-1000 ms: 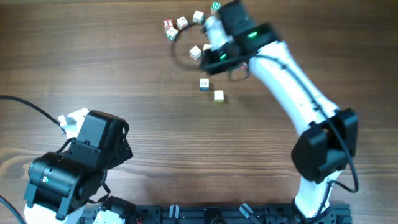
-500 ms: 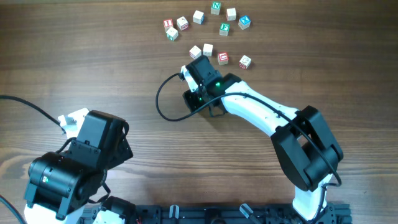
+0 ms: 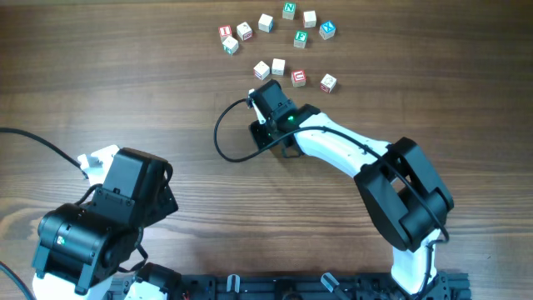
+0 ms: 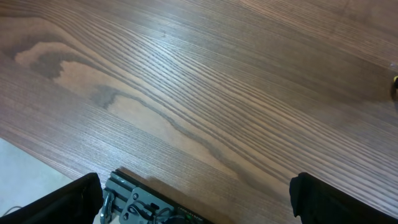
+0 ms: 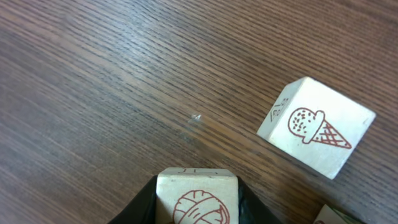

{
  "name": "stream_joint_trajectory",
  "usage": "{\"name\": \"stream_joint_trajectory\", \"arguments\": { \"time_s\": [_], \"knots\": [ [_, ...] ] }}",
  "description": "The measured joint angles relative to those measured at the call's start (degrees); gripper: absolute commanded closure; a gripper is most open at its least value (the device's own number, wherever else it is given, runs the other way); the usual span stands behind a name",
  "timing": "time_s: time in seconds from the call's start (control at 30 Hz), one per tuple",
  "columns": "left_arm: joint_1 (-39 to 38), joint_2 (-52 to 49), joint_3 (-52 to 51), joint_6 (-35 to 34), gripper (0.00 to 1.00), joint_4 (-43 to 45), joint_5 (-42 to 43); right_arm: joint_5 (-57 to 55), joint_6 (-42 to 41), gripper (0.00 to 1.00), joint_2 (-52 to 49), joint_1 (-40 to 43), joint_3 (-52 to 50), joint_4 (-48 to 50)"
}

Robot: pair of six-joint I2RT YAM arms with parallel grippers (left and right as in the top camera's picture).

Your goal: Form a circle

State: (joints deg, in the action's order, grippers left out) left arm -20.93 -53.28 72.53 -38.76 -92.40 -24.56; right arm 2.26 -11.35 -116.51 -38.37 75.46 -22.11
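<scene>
Overhead, the cubes (image 3: 277, 42) lay in a loose arc at the far side of the bench (image 3: 125, 75), no ring closed. The right claw (image 5: 196, 208) gripped one cube (image 5: 197, 198) bearing a red drawing, near an ice-cream cube (image 5: 316, 126). The left claw (image 4: 196, 199) stood wide, holding nothing.

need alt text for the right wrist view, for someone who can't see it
Close-up from the right gripper, which holds a pale wooden cube with a red line drawing between its dark fingers at the bottom edge. To the right, a second cube showing a red ice cream cone lies apart from it on the dark wood-grain table.
</scene>
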Motion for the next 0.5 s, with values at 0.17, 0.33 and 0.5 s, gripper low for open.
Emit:
{"name": "stream_joint_trajectory", "arguments": {
  "time_s": [0.17,0.33,0.5],
  "knots": [
    [0.0,0.0,0.0,0.0,0.00,0.0,0.0,-0.3,-3.7,0.67,-1.2,0.0,0.0,0.4],
    [0.0,0.0,0.0,0.0,0.00,0.0,0.0,-0.4,-4.3,0.66,-1.2,0.0,0.0,0.4],
    [0.0,0.0,0.0,0.0,0.00,0.0,0.0,0.5,-3.4,0.59,-1.2,-0.1,0.0,0.4]
  ]
}}
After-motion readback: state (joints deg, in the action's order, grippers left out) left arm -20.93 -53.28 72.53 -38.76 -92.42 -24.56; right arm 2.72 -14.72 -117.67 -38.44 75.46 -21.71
